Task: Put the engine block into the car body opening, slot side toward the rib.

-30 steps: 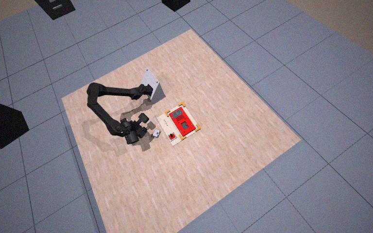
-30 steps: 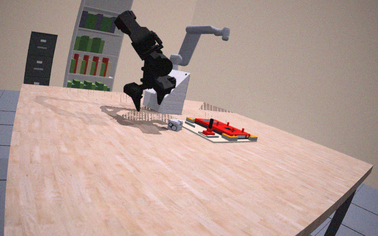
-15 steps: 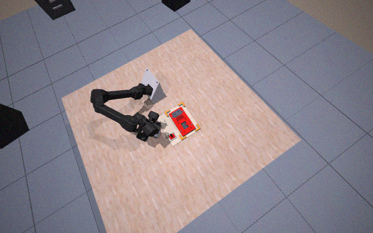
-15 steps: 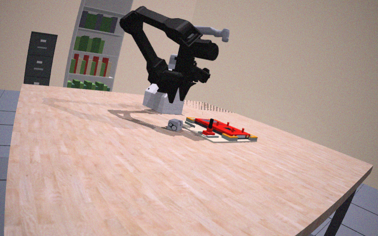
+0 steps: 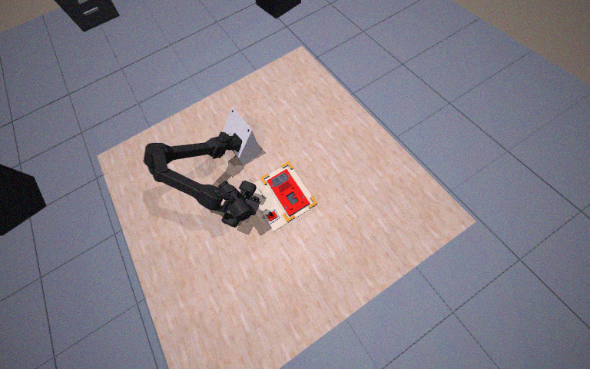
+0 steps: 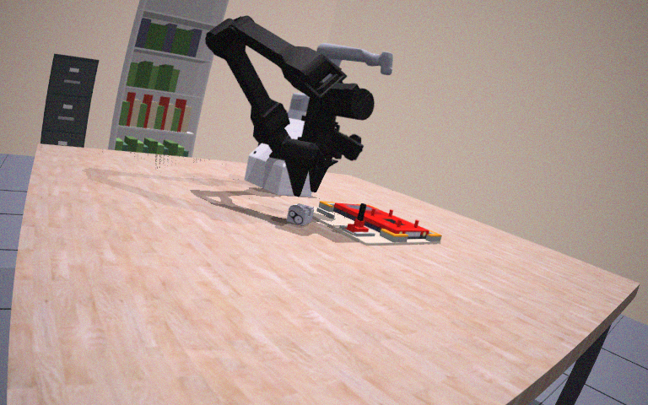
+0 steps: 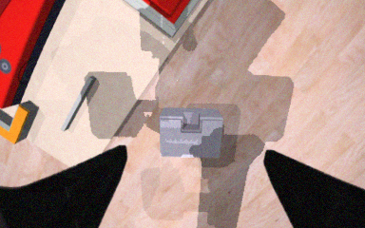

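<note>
Hovering, the matte black hand [image 6: 308, 193] [image 7: 196, 154] spreads tapered fingers above pale-grained wood.

Arm [image 5: 177, 180] [image 6: 255, 80] bent at the elbow, forearm sloping down to the wrist. Gripper [image 5: 256, 205] [image 6: 306, 192] [image 7: 196, 154] points down, fingers spread wide, nothing between the tips, raised off the table.
</note>
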`<state>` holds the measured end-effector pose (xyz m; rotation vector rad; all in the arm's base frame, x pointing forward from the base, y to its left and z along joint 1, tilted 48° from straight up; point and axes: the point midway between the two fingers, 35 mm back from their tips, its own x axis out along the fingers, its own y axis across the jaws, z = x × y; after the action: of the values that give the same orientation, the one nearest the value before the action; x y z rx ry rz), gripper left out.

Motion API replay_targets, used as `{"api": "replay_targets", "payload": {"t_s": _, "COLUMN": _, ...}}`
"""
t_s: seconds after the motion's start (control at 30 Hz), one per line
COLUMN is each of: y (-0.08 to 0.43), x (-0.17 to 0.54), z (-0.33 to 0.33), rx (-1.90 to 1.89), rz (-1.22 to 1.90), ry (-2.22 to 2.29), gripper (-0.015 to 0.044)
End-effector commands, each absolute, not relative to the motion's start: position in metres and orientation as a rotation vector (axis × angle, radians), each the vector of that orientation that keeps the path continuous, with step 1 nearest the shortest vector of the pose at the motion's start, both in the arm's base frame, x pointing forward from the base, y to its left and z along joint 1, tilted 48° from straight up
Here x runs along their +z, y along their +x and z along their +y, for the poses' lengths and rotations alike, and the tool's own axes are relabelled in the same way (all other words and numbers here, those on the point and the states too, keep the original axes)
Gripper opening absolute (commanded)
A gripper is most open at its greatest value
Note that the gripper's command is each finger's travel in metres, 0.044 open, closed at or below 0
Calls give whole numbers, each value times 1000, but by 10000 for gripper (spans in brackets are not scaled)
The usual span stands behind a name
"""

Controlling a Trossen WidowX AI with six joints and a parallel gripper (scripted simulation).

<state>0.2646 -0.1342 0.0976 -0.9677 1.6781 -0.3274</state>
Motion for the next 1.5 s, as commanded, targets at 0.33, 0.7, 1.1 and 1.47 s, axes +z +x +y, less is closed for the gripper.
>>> {"api": "replay_targets", "payload": {"t_s": 0.33, "y": 260, "x": 82, "z": -150, "rx": -326, "rz": 1695, "ry": -971, "gripper": 440}}
{"api": "replay_targets", "payload": {"t_s": 0.7, "y": 259, "x": 70, "z": -163, "rx": -327, "rz": 1695, "ry": -972, "gripper": 440}}
{"api": "replay_targets", "payload": {"t_s": 1.1, "y": 259, "x": 67, "z": -166, "rx": -328, "rz": 1695, "ry": -973, "gripper": 230}}
{"api": "replay_targets", "payload": {"t_s": 1.47, "y": 260, "x": 70, "z": -163, "rx": -326, "rz": 1695, "ry": -971, "gripper": 78}}
